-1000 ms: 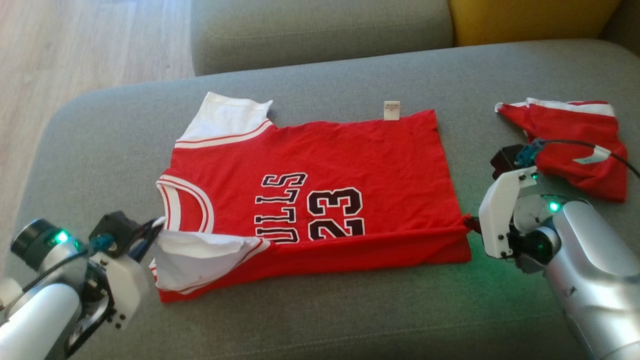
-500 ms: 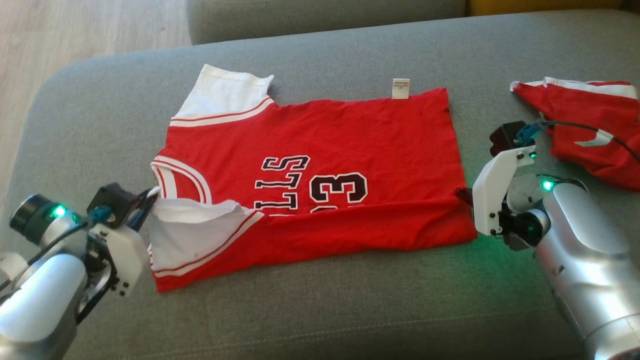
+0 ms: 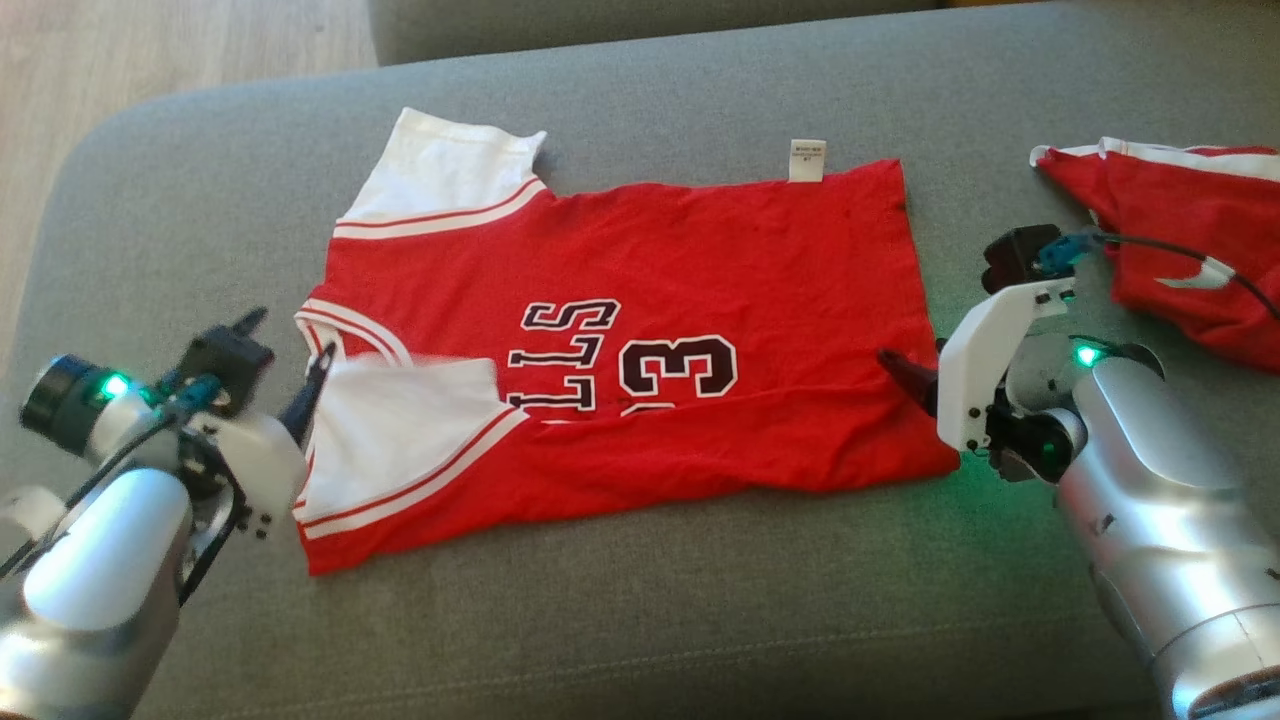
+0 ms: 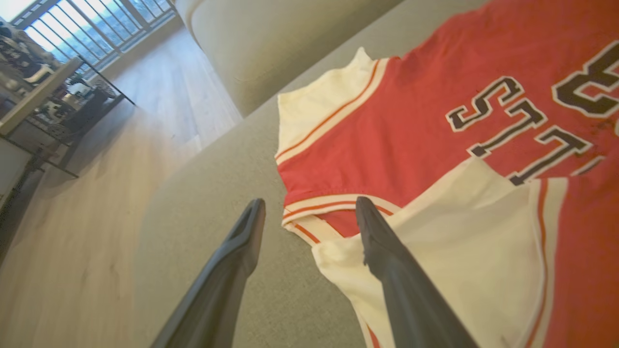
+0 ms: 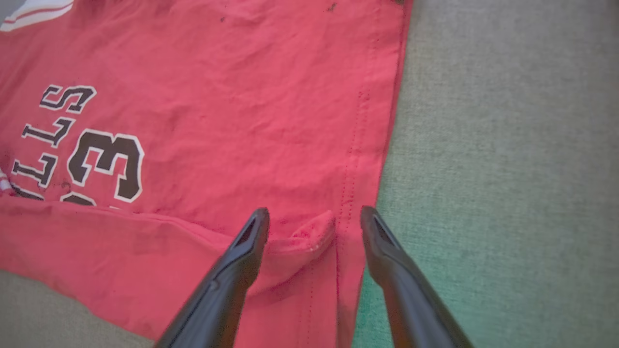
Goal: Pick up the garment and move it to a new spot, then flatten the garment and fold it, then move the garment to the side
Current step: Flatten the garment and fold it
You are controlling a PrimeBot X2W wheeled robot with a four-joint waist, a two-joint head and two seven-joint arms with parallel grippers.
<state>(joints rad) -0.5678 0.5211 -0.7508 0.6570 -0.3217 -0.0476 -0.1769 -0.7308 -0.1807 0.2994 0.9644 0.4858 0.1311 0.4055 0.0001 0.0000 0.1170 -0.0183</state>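
The left gripper [image 4: 309, 203] and right gripper [image 5: 314, 212] are moving, fingers apart, by the shirt [image 3: 700, 250]; lifting off gently is looking safest

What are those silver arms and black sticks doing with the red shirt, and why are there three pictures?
That is a robot with two arms. Each arm ends in a tool with two dark fingers for pinching things. One picture comes from a camera on its head, looking down. The other two come from cameras on its wrists, looking along the fingers. A red shirt lies on a grey couch, its near edge folded over. Another red cloth lies to the right. The left tool is by the collar, the right tool by the hem. Both are open and hold nothing.
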